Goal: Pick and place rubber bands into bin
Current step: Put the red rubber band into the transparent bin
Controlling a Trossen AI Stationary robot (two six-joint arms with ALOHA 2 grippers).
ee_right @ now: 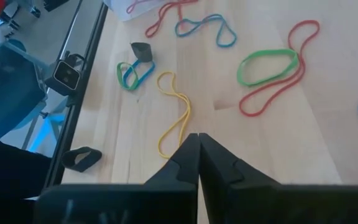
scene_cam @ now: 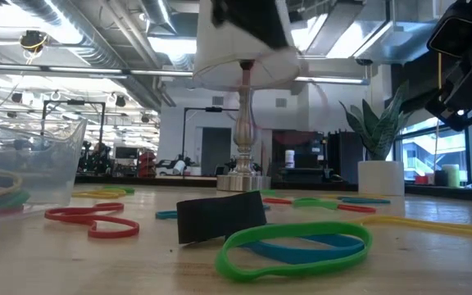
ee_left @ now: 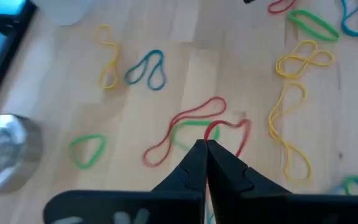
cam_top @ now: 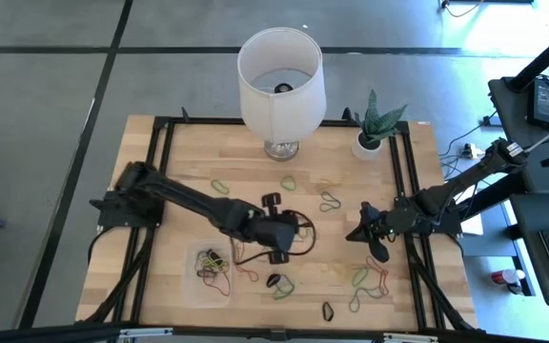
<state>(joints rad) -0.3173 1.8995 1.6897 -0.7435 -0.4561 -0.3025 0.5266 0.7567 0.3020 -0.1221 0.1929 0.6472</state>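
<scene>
Many coloured rubber bands lie loose on the wooden table, among them a long red one [ee_left: 185,127], a yellow one [ee_left: 291,130] and a green one [scene_cam: 293,246]. The clear bin [cam_top: 198,286] stands near the table's front left and holds several bands [cam_top: 213,267]. My left gripper [ee_left: 205,146] hangs above the table's middle [cam_top: 298,232], shut on a small red rubber band [ee_left: 232,124]. My right gripper [ee_right: 197,137] waits shut over the table's right part [cam_top: 355,232], above a yellow band [ee_right: 176,115], with nothing in it. My left gripper pinches one end of the small red rubber band [ee_left: 211,129] between its two fingertips, coming at it slanting down from the table's left. The rest of the loop hangs slack beyond the tips, clear of the bands on the table below.
A white lamp [cam_top: 279,76] on a metal foot stands at the far middle, and a plant in a white pot [cam_top: 370,143] to its right. A black band [scene_cam: 220,217] lies near the front edge. Black frame rails [cam_top: 413,181] run along the table's sides.
</scene>
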